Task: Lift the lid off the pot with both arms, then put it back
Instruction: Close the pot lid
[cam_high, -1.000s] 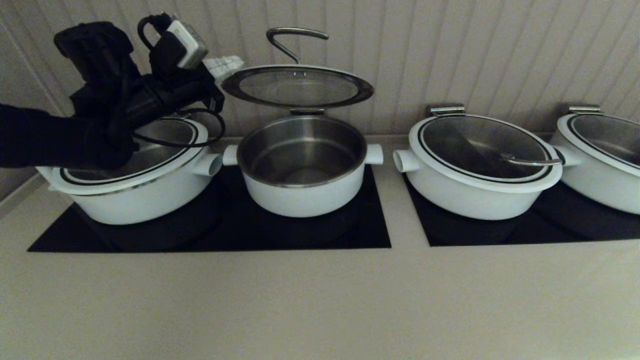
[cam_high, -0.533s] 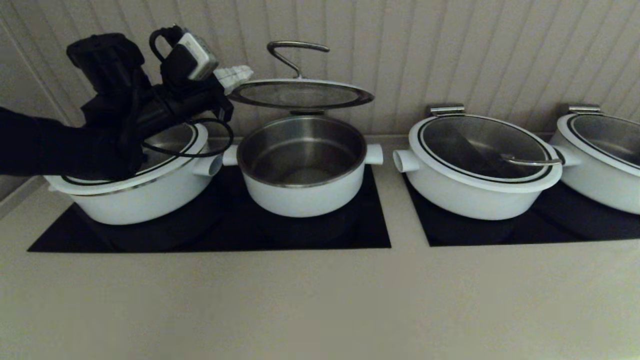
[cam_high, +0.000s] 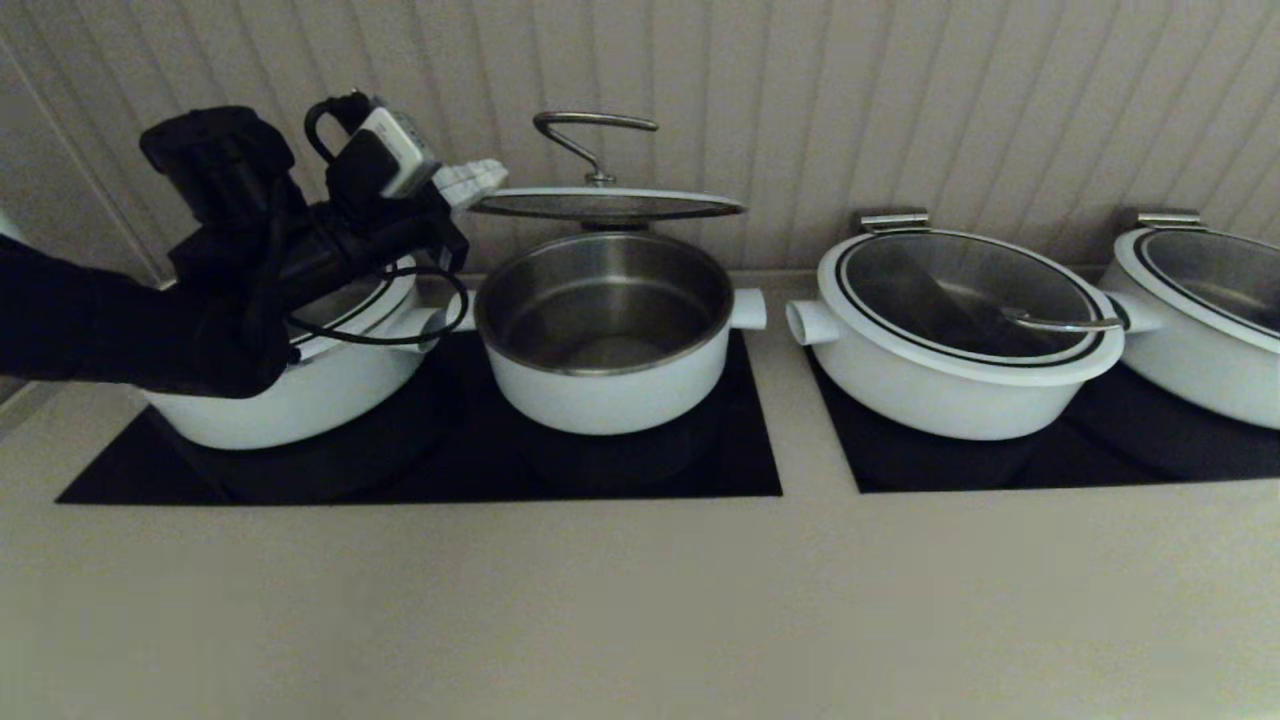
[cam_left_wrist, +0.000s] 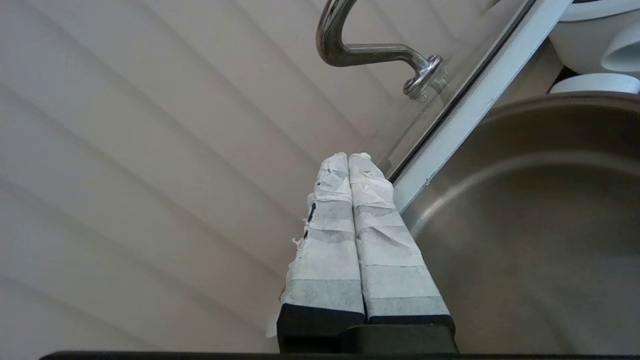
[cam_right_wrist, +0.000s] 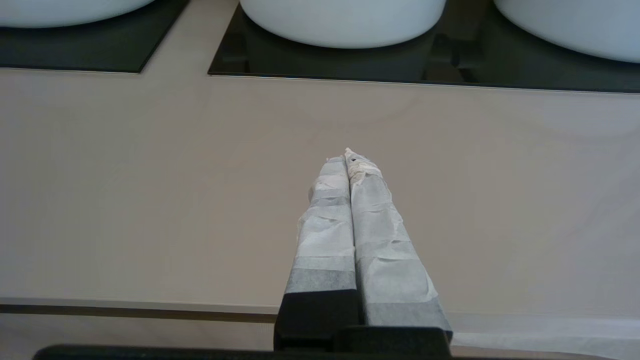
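Left pot: a wide, shallow white pot (cam_high: 300, 400) sits at the far left on a black cooktop panel (cam_high: 420, 470), partly hidden behind the left arm.

Left gripper (cam_high: 480, 178): fingers pressed together with nothing between them, tips against the left edge of the lid; in the left wrist view the taped fingers (cam_left_wrist: 350, 220) lie right at the white rim.

Lid (cam_high: 608, 204): it is still tilted well open above the pot, its back edge at the steel hinge, the curved steel handle (cam_high: 590, 135) pointing up.

What has changed: over the last second the lid has dropped part of the way but is still well open, with the left gripper following it down. I judge the put-back step only partway done, with a wide opening left to close.

Pot (cam_high: 605, 335): small, deep, steel-lined, still open and apparently empty, standing on the same black panel.

Right pots: two more wide white pots (cam_high: 960, 335) with closed lids stand on a second black panel.

Right gripper (cam_right_wrist: 350, 160): fingers together, holding nothing, hovering over bare tabletop in front of the panels; out of the head view.

Tabletop (cam_high: 640, 600): plain beige and smooth.

Room: a pale ribbed wall (cam_high: 900, 100) rises directly behind the pots.
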